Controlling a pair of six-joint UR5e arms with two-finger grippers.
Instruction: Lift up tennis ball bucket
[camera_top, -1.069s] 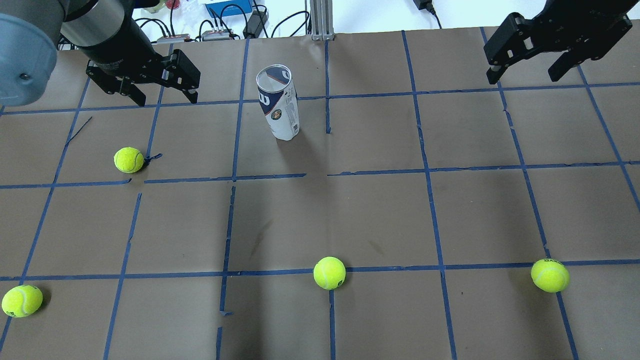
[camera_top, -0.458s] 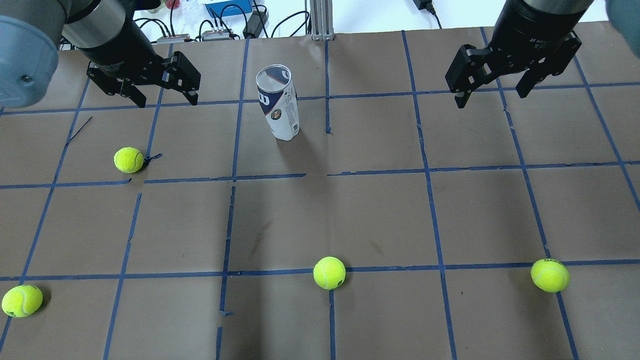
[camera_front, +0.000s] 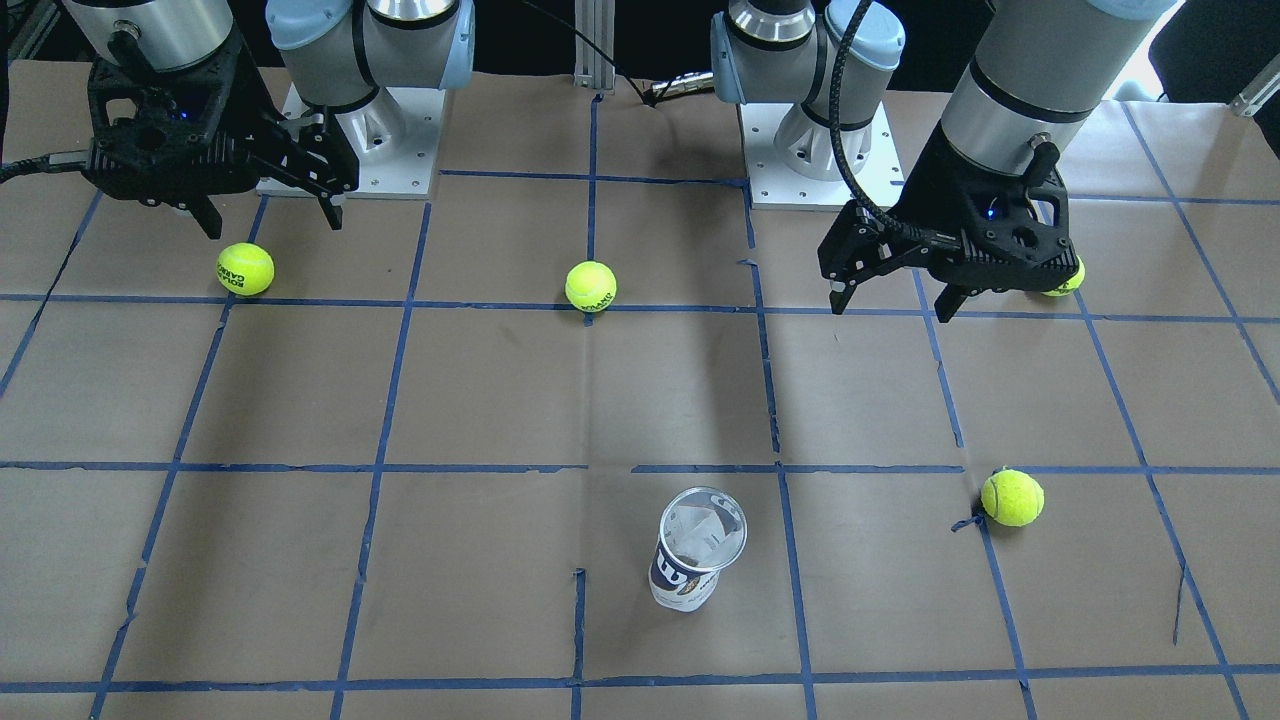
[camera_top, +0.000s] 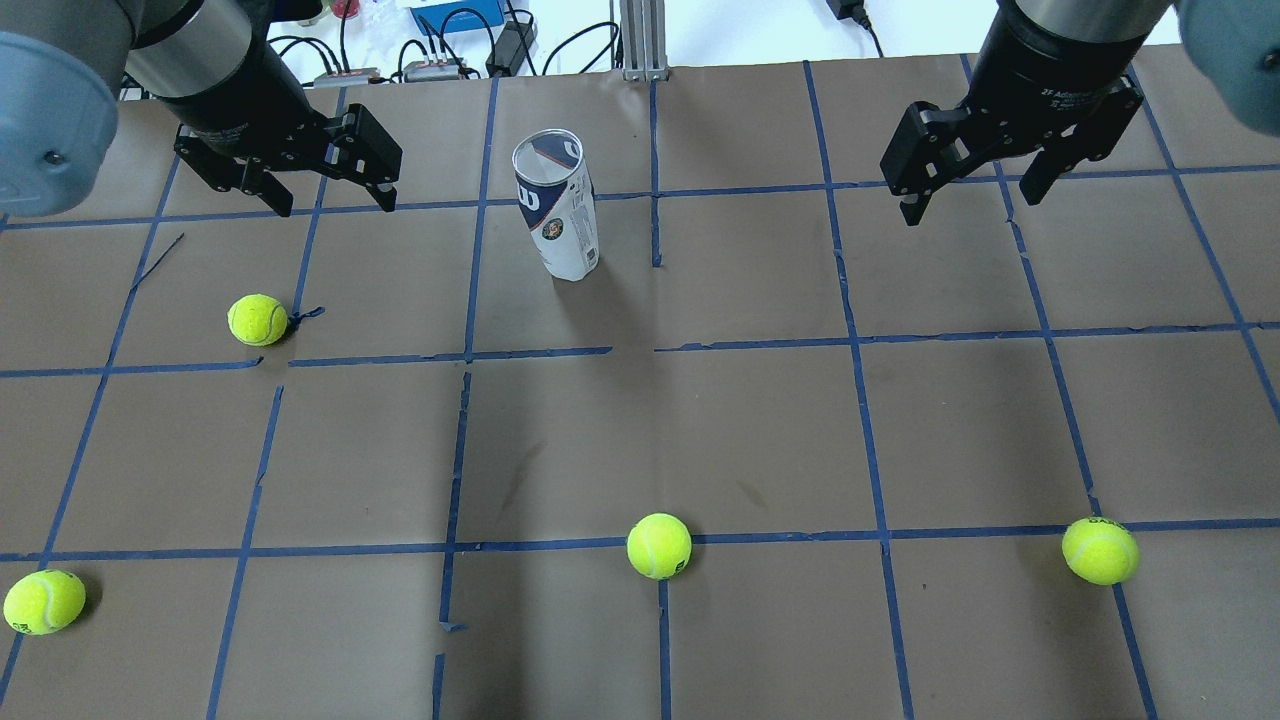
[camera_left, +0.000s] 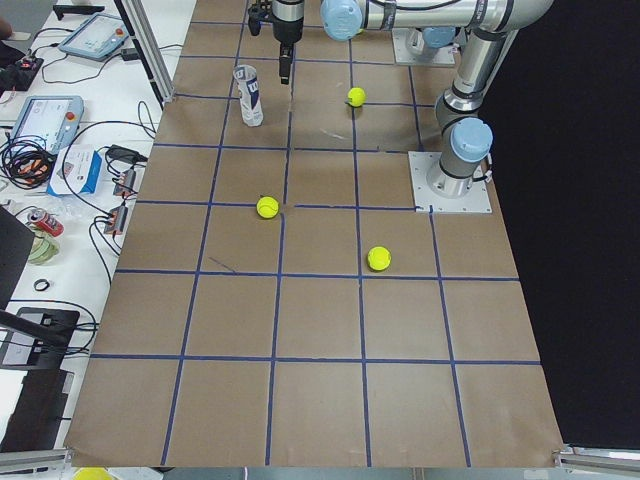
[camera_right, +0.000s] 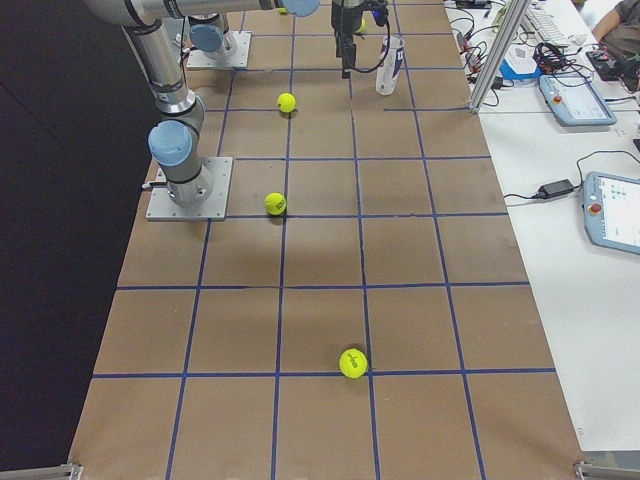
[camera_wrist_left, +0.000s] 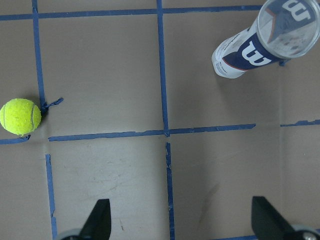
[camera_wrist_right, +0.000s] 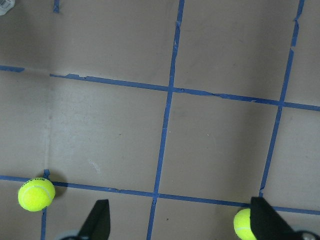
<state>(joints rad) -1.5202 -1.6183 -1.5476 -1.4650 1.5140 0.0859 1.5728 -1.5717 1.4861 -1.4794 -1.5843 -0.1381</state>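
The tennis ball bucket (camera_top: 558, 212) is a clear can with a white and navy label. It stands upright and open-topped on the brown table, far centre-left. It also shows in the front view (camera_front: 693, 556) and in the left wrist view (camera_wrist_left: 252, 50). My left gripper (camera_top: 335, 205) is open and empty, hovering to the left of the can and apart from it. My right gripper (camera_top: 968, 205) is open and empty, hovering well to the right of the can. The wrist views show both pairs of fingers spread wide above bare table.
Several yellow-green tennis balls lie loose: one below the left gripper (camera_top: 258, 320), one front centre (camera_top: 659, 546), one front right (camera_top: 1100, 550), one front left (camera_top: 43, 602). Blue tape lines grid the table. A metal post (camera_top: 640, 40) and cables stand beyond the far edge.
My right gripper has moved left and lower, toward the table's middle, and stays open. My left gripper has hardly moved. The can and the balls have not moved.
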